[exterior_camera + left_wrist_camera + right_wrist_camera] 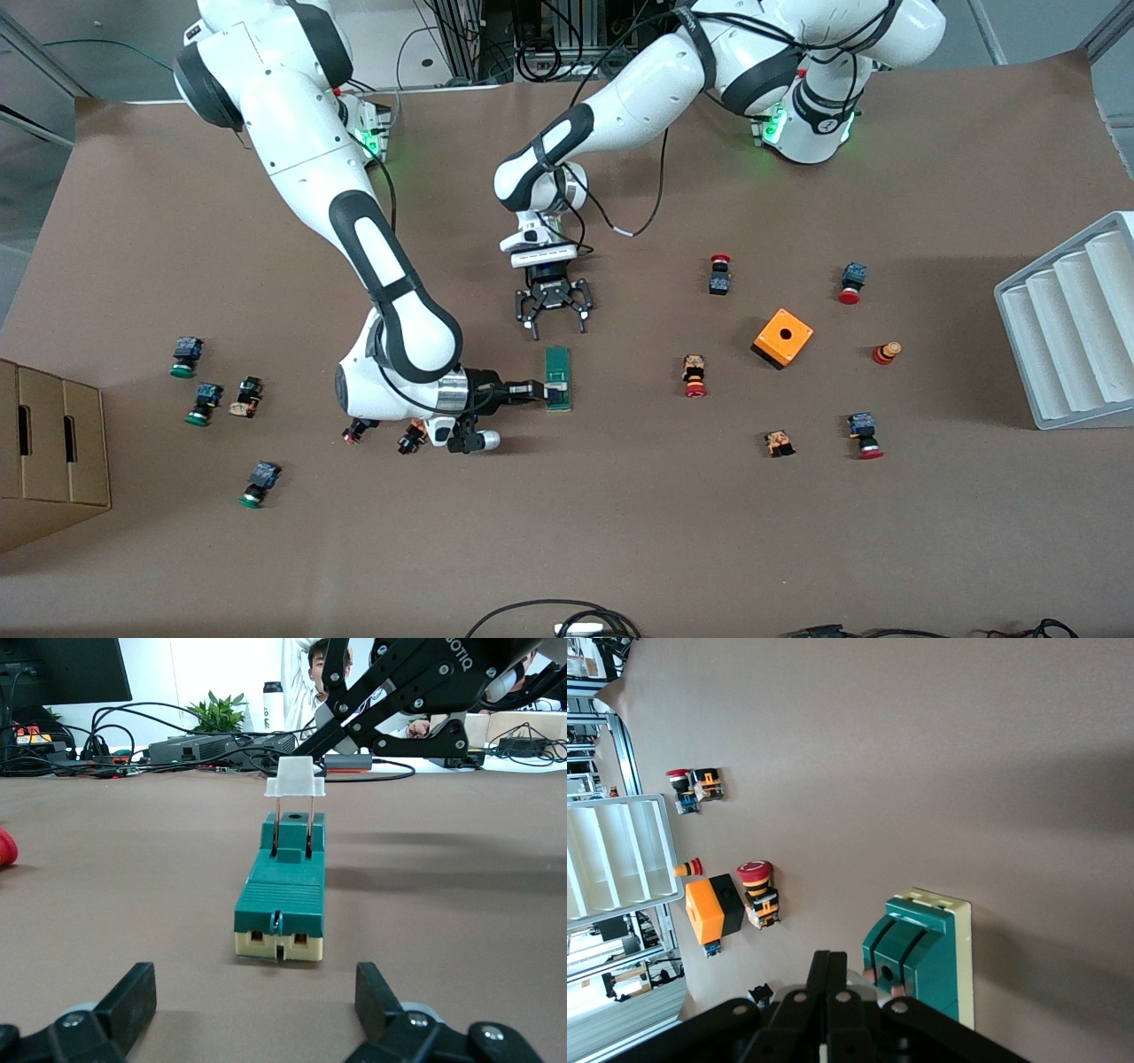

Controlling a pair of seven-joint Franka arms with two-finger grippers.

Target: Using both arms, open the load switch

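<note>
1. Near the middle of the brown paper-covered tabletop [620,532] lies the narrow green rectangular load switch on a cream base [558,377], flat, its white plastic handle [295,779] raised on two thin metal blades.
2. Reaching in low at the load switch from the right arm's end of the tabletop, the black two-finger right gripper [542,389] has its jaws pressed fully together at the white handle.
3. Just above the tabletop, off the load switch's farther end, the black left gripper [555,330] hovers with jaws spread wide, empty.
4. Judged rigid, light and likely to slide: steady the green body by its long sides; the thin blades look bendable.
</note>
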